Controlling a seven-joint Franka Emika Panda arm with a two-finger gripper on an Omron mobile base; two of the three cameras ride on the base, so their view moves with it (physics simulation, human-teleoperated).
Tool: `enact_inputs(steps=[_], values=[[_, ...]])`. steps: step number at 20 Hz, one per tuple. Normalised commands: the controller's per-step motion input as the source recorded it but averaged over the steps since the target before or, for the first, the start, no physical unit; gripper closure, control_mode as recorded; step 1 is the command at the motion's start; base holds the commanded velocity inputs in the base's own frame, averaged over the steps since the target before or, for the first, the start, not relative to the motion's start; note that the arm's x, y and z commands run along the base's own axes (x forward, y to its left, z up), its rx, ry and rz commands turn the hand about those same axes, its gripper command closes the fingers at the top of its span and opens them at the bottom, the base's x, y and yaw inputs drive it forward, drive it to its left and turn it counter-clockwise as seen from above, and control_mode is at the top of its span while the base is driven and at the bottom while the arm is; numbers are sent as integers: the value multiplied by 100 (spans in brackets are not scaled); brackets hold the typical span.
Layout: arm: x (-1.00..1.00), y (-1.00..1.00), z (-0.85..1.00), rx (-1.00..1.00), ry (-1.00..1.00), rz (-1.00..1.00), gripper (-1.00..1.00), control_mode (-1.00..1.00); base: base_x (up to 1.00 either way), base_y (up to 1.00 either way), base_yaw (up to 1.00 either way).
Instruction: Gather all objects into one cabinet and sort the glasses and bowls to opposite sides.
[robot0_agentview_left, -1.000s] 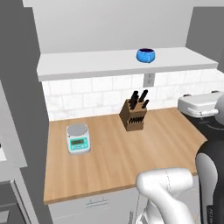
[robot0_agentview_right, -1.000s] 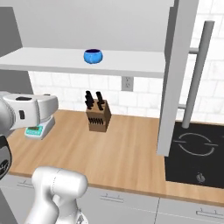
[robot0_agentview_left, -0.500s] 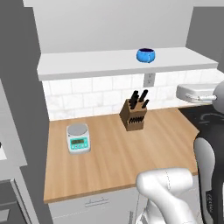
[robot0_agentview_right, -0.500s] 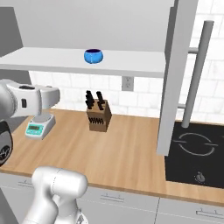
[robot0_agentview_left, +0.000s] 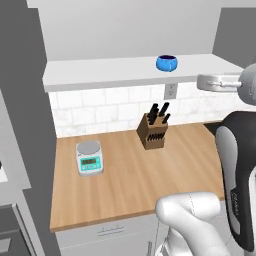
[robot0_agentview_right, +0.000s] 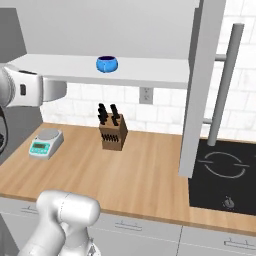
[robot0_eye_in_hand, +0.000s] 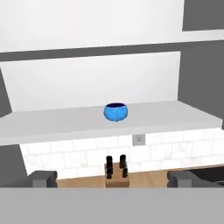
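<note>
A small squat blue cup (robot0_agentview_left: 167, 63) (robot0_agentview_right: 107, 64) (robot0_eye_in_hand: 116, 111), one of the glasses, stands alone on the white shelf board (robot0_agentview_left: 100, 72) (robot0_agentview_right: 150, 72) (robot0_eye_in_hand: 57, 122) of the open cabinet. The cabinet's grey door (robot0_agentview_right: 197, 90) hangs open at the right with its long bar handle (robot0_agentview_right: 225, 85). My gripper (robot0_eye_in_hand: 113, 179) faces the cup from a distance, at about shelf height. It is open, fingertips (robot0_eye_in_hand: 43, 178) spread wide with nothing between them. The bowls are out of view.
On the wooden counter (robot0_agentview_left: 125, 185) (robot0_agentview_right: 150, 175) below the shelf stand a knife block (robot0_agentview_left: 155, 131) (robot0_agentview_right: 112, 132) (robot0_eye_in_hand: 116, 173) and a kitchen scale (robot0_agentview_left: 89, 157) (robot0_agentview_right: 46, 142). A black cooktop (robot0_agentview_right: 225, 175) lies right of the open door.
The hand has risen from just above counter level to shelf height. The cup, knife block and scale have not moved. The gripper stays open.
</note>
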Motion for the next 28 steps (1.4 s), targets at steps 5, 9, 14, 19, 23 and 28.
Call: enact_inputs(steps=[5,9,14,19,23,28], values=[[77,-11,-19,0,-8,0,-100,-100,0,0,0],[72,-7,-1,0,0,0,-100,-100,0,0,0],[49,-7,0,0,0,0,-100,-100,0,0,0],[27,-20,0,0,0,0,-100,-100,0,0,0],[36,-30,0,0,0,-1,-100,-100,0,0,0],[38,-6,0,0,0,0,-100,-100,0,0,0]])
